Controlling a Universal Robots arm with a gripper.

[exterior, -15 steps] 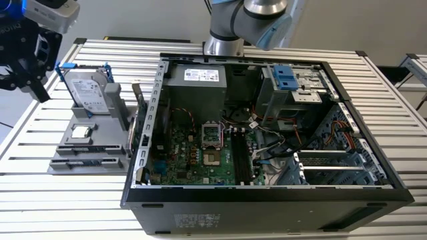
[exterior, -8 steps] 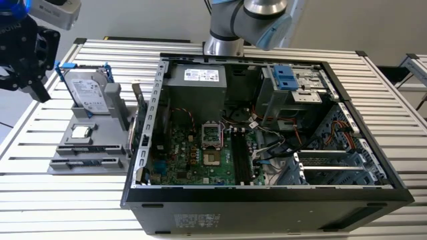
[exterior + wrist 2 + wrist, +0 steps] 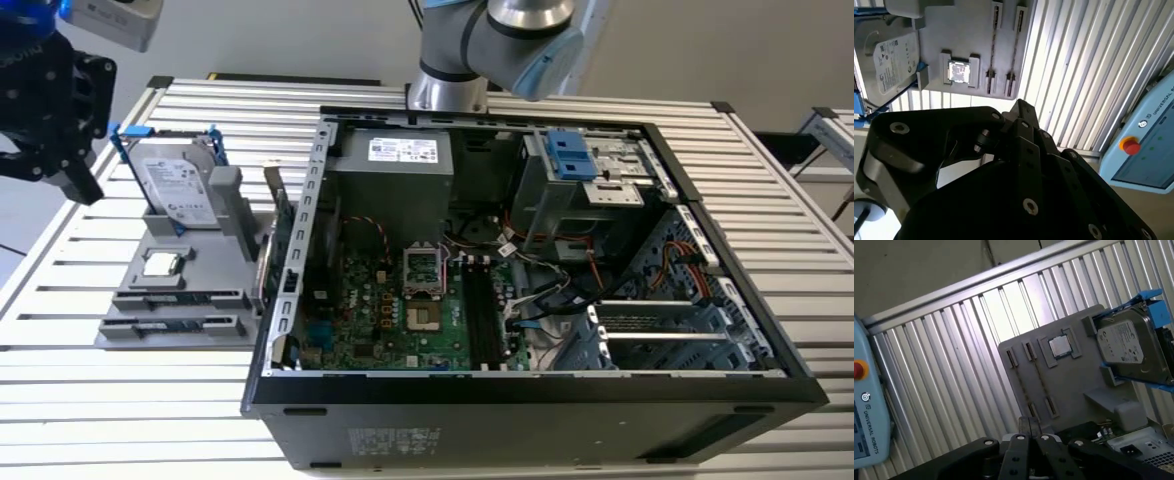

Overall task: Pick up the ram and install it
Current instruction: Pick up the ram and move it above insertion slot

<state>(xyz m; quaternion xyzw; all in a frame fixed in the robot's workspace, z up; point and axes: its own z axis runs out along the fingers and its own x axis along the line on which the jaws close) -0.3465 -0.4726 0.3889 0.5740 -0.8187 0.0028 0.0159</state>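
The gripper (image 3: 80, 186), closed and empty, is hovering near the holder (image 3: 214, 262), where the ram (image 3: 180, 300) is standing on edge in a slot, probably so that it is easy to pinch from above.

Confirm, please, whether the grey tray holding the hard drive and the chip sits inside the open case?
No: in the exterior view, the tray holding the hard drive and the chip sits on the table beside the open case, on the exterior view's left.

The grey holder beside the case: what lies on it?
A blue-framed hard drive, standing; a processor; two ram sticks in slots. The drive's lower edge is hidden by a bracket.
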